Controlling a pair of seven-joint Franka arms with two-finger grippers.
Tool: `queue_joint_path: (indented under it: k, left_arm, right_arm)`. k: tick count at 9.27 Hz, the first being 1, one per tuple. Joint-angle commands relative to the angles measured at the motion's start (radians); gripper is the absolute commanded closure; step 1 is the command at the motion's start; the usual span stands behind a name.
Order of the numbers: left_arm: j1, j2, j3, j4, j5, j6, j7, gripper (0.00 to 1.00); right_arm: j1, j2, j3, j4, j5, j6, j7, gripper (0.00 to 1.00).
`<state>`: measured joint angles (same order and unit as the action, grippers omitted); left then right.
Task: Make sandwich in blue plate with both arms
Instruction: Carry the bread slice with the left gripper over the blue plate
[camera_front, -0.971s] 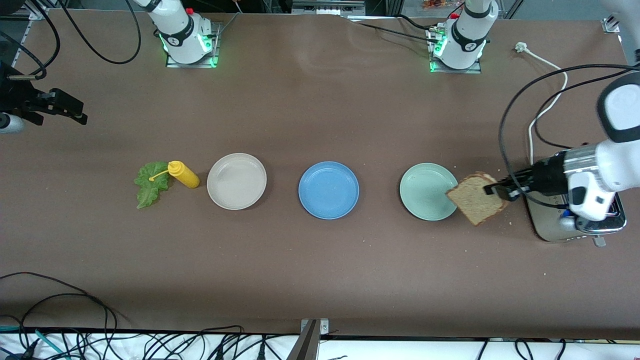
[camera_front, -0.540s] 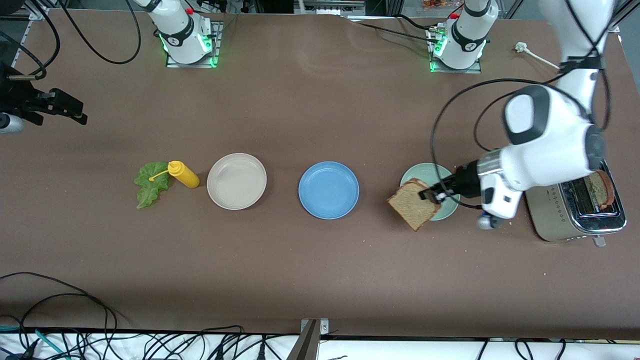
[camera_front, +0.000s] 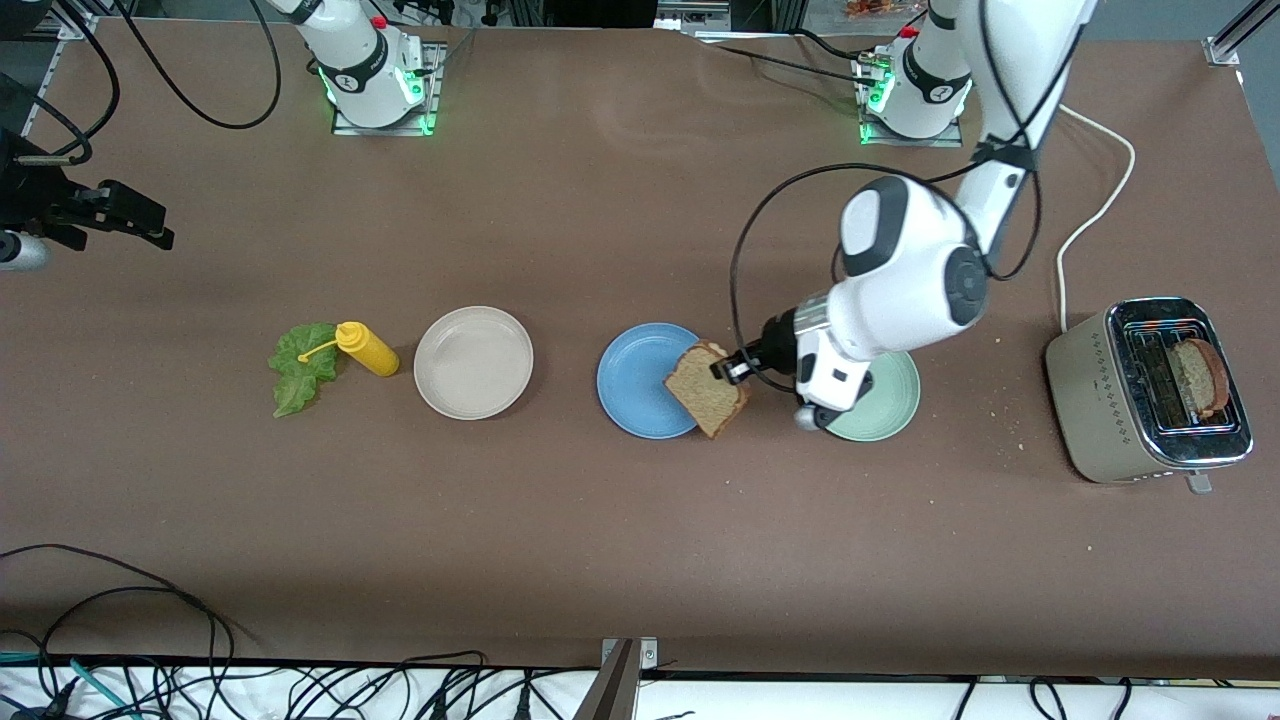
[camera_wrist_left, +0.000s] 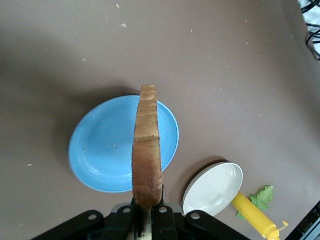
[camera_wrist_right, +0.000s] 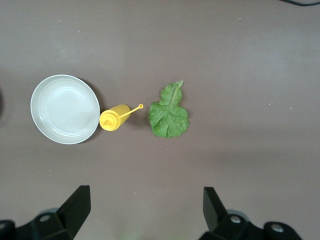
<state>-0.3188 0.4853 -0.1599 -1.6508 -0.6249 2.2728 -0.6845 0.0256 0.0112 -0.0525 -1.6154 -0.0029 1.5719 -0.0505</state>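
I have the worktop (camera_front: 600, 560) laid out in a row so each arm gets its own ingredients. At the left arm's end stands the toaster (camera_front: 1145, 390) with a second slice (camera_front: 1197, 378) upright in its slot, waiting for its turn. Then come the pale green plate (camera_front: 880, 405), the blue plate (camera_front: 640, 385) in the middle where both arms can reach it, the beige plate (camera_front: 473, 362), the yellow squeeze bottle (camera_front: 367, 348) and the lettuce leaf (camera_front: 298, 366) toward the right arm's end.

My left hand (camera_front: 733, 368) is pinched tight on one edge of the bread slice (camera_front: 706, 388), carrying it tilted on edge over the blue plate's rim; I judge it needs laying flat before release. My right hand (camera_wrist_right: 145, 205) waits with fingers spread wide, over the worktop near the lettuce, probably its pickup.
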Motion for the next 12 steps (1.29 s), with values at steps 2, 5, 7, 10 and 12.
queue_joint_path:
  k: [2, 5, 7, 10, 12]
  left_arm:
    - [-0.104, 0.090, 0.013, 0.025, -0.035, 0.168, -0.041, 1.00]
    - [-0.146, 0.133, 0.013, 0.026, -0.056, 0.235, -0.050, 1.00]
    - [-0.160, 0.145, 0.013, 0.028, -0.056, 0.238, -0.055, 1.00]
    - [-0.171, 0.159, 0.013, 0.039, -0.059, 0.238, -0.062, 1.00]
    - [-0.180, 0.161, 0.013, 0.040, -0.059, 0.238, -0.064, 1.00]
  right_arm:
    - [-0.001, 0.022, 0.007, 0.011, -0.015, -0.018, 0.003, 0.00]
    - [-0.003, 0.029, 0.005, 0.011, -0.003, -0.020, -0.008, 0.00]
    - [-0.006, 0.032, 0.003, 0.011, -0.003, -0.017, -0.005, 0.00]
    - [-0.004, 0.081, 0.005, 0.017, -0.005, -0.006, 0.004, 0.00]
    - [-0.007, 0.085, 0.005, 0.017, -0.003, -0.006, 0.006, 0.00]
